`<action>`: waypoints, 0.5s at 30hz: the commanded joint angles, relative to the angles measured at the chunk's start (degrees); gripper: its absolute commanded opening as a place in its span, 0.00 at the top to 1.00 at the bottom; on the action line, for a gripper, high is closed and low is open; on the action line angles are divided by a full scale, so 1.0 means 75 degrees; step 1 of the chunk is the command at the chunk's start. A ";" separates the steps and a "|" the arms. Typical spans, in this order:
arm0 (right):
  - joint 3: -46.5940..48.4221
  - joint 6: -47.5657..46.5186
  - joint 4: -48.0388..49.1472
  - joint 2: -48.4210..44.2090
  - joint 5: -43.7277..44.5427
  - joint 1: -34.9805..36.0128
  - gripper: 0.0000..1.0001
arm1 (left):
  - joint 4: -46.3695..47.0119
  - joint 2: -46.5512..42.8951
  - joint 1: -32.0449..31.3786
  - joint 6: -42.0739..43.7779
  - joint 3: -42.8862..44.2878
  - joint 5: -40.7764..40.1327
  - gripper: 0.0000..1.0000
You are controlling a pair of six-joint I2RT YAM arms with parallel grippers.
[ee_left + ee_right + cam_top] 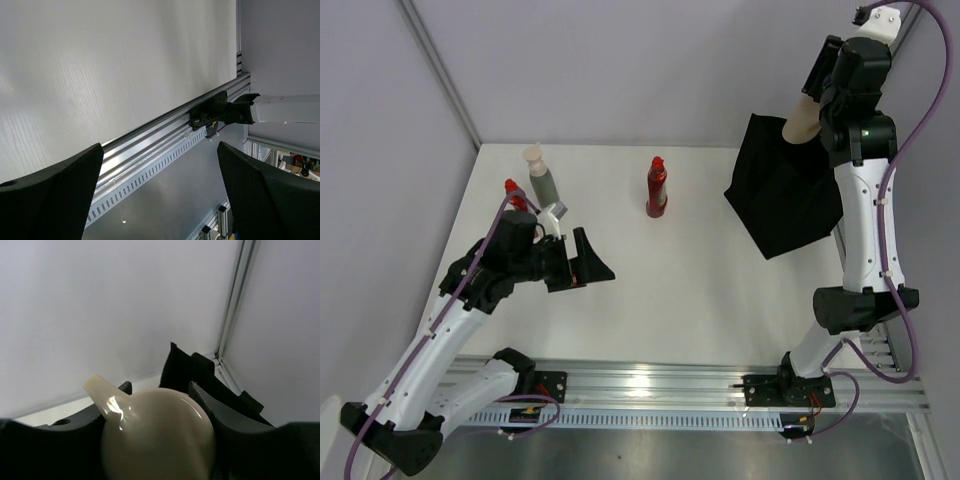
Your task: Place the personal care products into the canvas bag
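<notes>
From the top external view, the right end effector (pixel 815 105) is out at the far right of the desk (pixel 650 300), pinching the beige bottle (pixel 803 122). The bottle shows over the far edge of the canvas bag (pixel 785 205), a black fabric tote at the far right of the desk, partly under the right arm. The all-red bottle (pixel 657 187) stands upright on the far middle of the desk, well apart from the bag. The grey-green bottle (pixel 541 178), with its cream cap, stands upright at the far left. Just to its left is the smaller red-capped bottle (pixel 513 190), partly hidden behind the left arm. The left end effector (pixel 592 262) is at the near left with its fingers spread and nothing between them.

From the left wrist, two dark fingers (pixel 50 200) sit wide apart at the bottom corners, gripping nothing. Between them are the bare white desk (pixel 100 75), the aluminium rail (pixel 165 142) along its near edge, and the right arm's base (pixel 220 112) bolted to that rail.

From the right wrist, the beige bottle (pixel 160 435) fills the lower middle with its pale spout pointing up and left. It is clamped between the dark fingers (pixel 217 415) on either side. Beyond it the floppy edge of the canvas bag (pixel 200 372) stands against the far wall's corner, with a sliver of white desk (pixel 65 410) showing to the left.
</notes>
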 commanded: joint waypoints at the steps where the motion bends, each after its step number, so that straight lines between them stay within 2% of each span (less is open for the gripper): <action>1: -0.0073 0.0116 0.1338 -0.0177 -0.0494 -0.0286 1.00 | -0.0017 0.0004 -0.0026 -0.0003 0.0053 -0.0112 0.01; 6: -0.0634 0.0011 0.1325 -0.0082 -0.0881 -0.0439 1.00 | -0.0005 0.0075 -0.0038 -0.0167 -0.0029 -0.0159 0.01; 11: -0.2599 -0.0013 0.2426 -0.0655 -0.0787 -0.0591 1.00 | -0.0040 0.0098 -0.0038 -0.0272 -0.0088 -0.0195 0.01; 15: -0.3493 -0.0036 0.2732 -0.0796 -0.0694 -0.0743 1.00 | -0.0227 0.0157 -0.0026 -0.0214 -0.0077 -0.0277 0.01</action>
